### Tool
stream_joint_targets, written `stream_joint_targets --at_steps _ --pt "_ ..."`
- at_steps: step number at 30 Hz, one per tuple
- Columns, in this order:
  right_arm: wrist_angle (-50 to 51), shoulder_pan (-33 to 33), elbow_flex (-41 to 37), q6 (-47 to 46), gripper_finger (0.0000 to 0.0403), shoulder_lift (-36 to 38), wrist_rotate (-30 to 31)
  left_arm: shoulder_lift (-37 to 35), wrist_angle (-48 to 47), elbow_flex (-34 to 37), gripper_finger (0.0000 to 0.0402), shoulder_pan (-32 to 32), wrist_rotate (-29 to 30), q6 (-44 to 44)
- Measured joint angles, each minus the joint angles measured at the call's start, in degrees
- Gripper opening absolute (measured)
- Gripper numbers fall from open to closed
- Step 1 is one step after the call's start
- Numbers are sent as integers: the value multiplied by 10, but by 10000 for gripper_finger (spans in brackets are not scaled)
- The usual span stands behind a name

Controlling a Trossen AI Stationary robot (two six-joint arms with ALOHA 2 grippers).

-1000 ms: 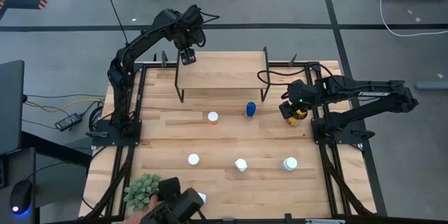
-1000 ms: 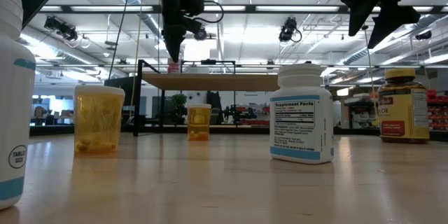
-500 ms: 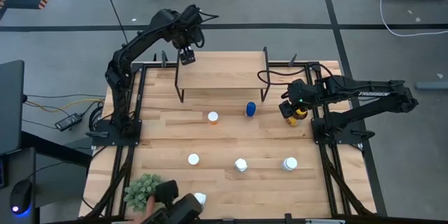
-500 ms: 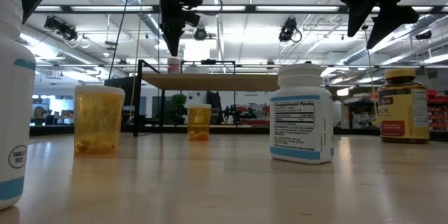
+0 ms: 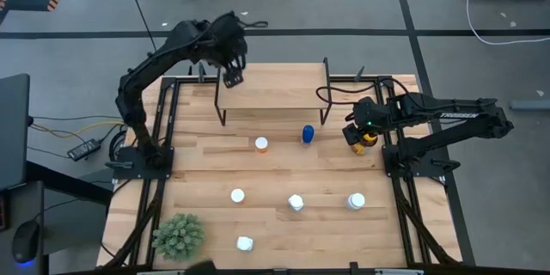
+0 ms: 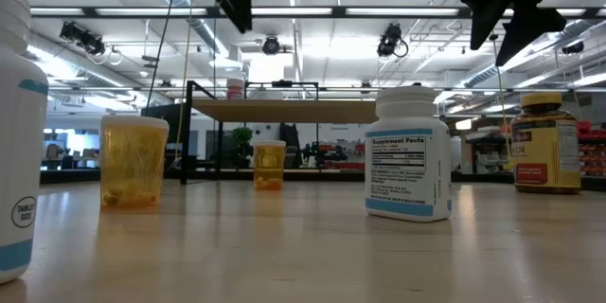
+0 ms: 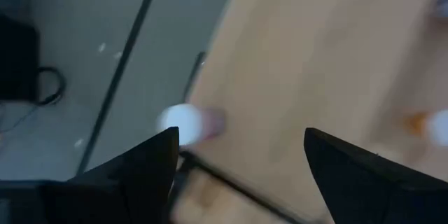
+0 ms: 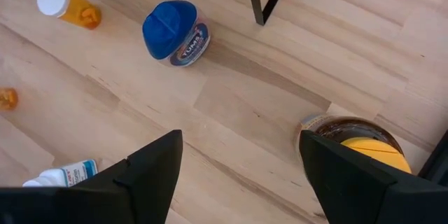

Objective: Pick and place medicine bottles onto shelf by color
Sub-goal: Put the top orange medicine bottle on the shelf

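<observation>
1. The pinkish bottle (image 6: 235, 88) with a white cap stands upright on the shelf (image 5: 271, 94), near the shelf's left end as the low view shows it.
2. The left gripper (image 5: 232, 76) hangs above that end of the shelf, clear of the bottle, its fingers (image 7: 133, 175) spread wide and holding nothing; in the left wrist view the bottle shows blurred beyond them.
3. The dark amber bottle (image 8: 358, 143) with a yellow cap stands on the worktop (image 5: 198, 176) near the right edge, below the right gripper (image 5: 361, 134).
4. The right gripper's fingers (image 8: 147, 175) are wide apart above the amber bottle, not closed on it.
5. The blue bottle (image 5: 308, 134) stands just in front of the shelf, with an orange bottle (image 5: 261, 144) to its left.
6. Three white-capped bottles stand in a row farther forward, and another near the front edge beside a green spiky plant (image 5: 179, 235).
</observation>
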State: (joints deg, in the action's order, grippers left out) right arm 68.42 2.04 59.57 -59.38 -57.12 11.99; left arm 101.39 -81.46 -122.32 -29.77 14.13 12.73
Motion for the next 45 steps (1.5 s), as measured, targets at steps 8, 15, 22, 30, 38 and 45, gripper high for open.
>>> stream_joint_targets --at_steps 8,15,22,30,38,45 --pt "0 0 0 -7 296 0 0 -4 -8 0 314 125 14 -328" --pt "0 0 0 3 296 0 0 17 -16 1 314 213 85 -505" --pt "0 0 0 40 296 0 -6 37 -14 58 313 287 101 -677" --pt "0 0 0 103 296 0 -16 37 132 242 313 313 27 -841" --pt "0 0 0 155 296 0 -32 36 200 290 306 312 10 -954" --pt "0 0 0 186 296 0 -8 56 160 292 294 290 12 -913"
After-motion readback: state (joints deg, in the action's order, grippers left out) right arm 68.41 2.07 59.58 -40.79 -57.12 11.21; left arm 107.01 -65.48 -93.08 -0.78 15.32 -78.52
